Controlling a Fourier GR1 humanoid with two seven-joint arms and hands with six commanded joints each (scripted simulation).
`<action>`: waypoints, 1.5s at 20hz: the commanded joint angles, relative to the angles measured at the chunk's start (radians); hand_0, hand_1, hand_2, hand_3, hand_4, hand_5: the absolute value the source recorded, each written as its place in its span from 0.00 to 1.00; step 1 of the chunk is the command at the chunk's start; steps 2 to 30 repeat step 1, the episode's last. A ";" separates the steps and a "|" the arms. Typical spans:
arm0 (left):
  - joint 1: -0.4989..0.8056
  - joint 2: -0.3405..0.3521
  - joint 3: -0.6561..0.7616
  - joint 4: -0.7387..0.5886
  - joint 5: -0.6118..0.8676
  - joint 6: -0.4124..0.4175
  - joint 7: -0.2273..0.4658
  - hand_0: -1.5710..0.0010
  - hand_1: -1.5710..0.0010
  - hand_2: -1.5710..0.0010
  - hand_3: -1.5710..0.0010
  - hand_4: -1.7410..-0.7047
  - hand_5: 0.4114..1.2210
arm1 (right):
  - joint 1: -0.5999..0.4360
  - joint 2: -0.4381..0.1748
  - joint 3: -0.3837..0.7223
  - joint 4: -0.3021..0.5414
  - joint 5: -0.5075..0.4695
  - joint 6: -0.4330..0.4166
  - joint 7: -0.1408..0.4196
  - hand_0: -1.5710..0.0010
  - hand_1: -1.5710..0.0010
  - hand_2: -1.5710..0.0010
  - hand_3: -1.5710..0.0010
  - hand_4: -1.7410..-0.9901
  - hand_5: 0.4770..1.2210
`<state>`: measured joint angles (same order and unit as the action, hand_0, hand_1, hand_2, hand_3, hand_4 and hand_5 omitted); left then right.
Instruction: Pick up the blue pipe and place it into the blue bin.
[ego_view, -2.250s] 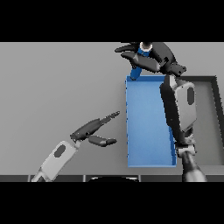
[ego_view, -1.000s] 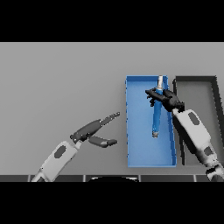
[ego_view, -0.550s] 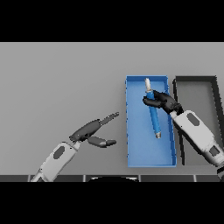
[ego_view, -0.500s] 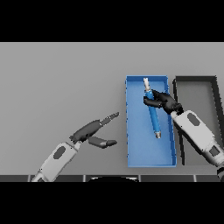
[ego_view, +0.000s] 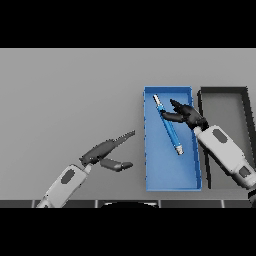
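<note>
The blue pipe (ego_view: 170, 127) lies slantwise on the floor of the blue bin (ego_view: 170, 172), its pale ends pointing up-left and down-right. My right hand (ego_view: 186, 114) hovers over the bin's upper right part, just right of the pipe, with its fingers spread and holding nothing. Whether a fingertip still touches the pipe I cannot tell. My left hand (ego_view: 102, 151) rests open over the table left of the bin, fingers stretched toward it.
A dark grey bin (ego_view: 226, 100) stands right of the blue bin, partly covered by my right forearm (ego_view: 225, 152). Grey table surface (ego_view: 70, 95) spreads to the left and behind.
My right hand came down from behind the bin with the pipe, laid it in the blue bin and let go. The pipe has settled flatter and slantwise. The left hand stayed put.
</note>
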<state>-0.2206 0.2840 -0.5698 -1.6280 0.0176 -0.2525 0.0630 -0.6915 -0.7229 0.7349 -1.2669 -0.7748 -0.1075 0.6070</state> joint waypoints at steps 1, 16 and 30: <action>0.003 0.004 0.004 0.016 -0.003 -0.001 -0.009 1.00 1.00 1.00 1.00 0.88 0.08 | 0.000 0.000 0.006 0.005 0.005 0.007 0.000 0.99 0.99 0.99 0.99 0.74 0.39; 0.003 0.004 0.004 0.016 -0.003 -0.001 -0.009 1.00 1.00 1.00 1.00 0.88 0.08 | 0.000 0.000 0.006 0.005 0.005 0.007 0.000 0.99 0.99 0.99 0.99 0.74 0.39; 0.003 0.004 0.004 0.016 -0.003 -0.001 -0.009 1.00 1.00 1.00 1.00 0.88 0.08 | 0.000 0.000 0.006 0.005 0.005 0.007 0.000 0.99 0.99 0.99 0.99 0.74 0.39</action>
